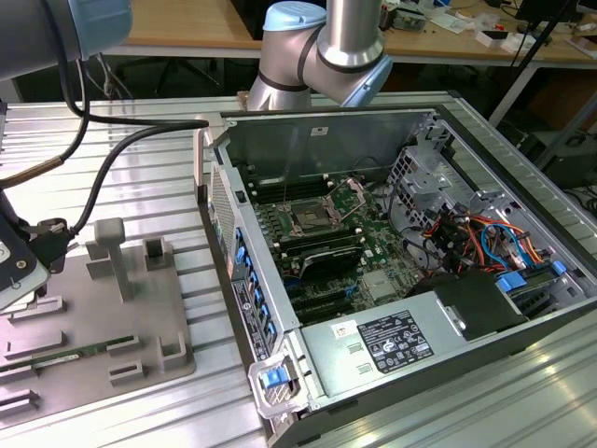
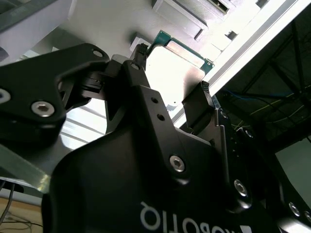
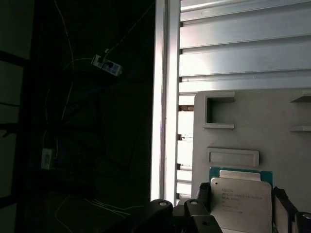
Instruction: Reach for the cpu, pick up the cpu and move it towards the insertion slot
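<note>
Second wrist view: silvery cpu [image 2: 181, 65], black claw [image 2: 172, 69]

cpu [image 3: 245, 206]: silvery-white top, thin green rim. jaws: black. desk [image 1: 168, 187]: pale grey, ribbed stripes. insertion slot [image 1: 308, 220]: dark, shiny frame.
</note>
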{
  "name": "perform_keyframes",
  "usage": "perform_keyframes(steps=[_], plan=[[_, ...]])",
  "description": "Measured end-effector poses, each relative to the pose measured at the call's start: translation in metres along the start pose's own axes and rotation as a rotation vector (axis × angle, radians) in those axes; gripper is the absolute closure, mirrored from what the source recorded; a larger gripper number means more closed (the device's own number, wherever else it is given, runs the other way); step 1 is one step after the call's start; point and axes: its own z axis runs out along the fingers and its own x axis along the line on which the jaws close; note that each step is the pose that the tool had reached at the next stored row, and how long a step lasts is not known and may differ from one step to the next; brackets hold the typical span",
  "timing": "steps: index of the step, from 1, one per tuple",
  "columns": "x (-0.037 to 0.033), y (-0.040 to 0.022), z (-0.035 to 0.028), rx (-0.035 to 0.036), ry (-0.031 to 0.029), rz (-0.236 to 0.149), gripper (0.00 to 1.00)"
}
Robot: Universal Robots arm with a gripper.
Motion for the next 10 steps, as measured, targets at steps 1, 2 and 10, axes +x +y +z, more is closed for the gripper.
perform_keyframes(steps=[1,2,10], plan=[[0.0000,0.0000,0.0000,0.0000,0.0000,0.000,0.45],[0.0000,0.0000,0.0000,0.0000,0.0000,0.000,0.45],[0.0000,0.0002,-0.0026,0.0000,0.0000,0.000,0.45]])
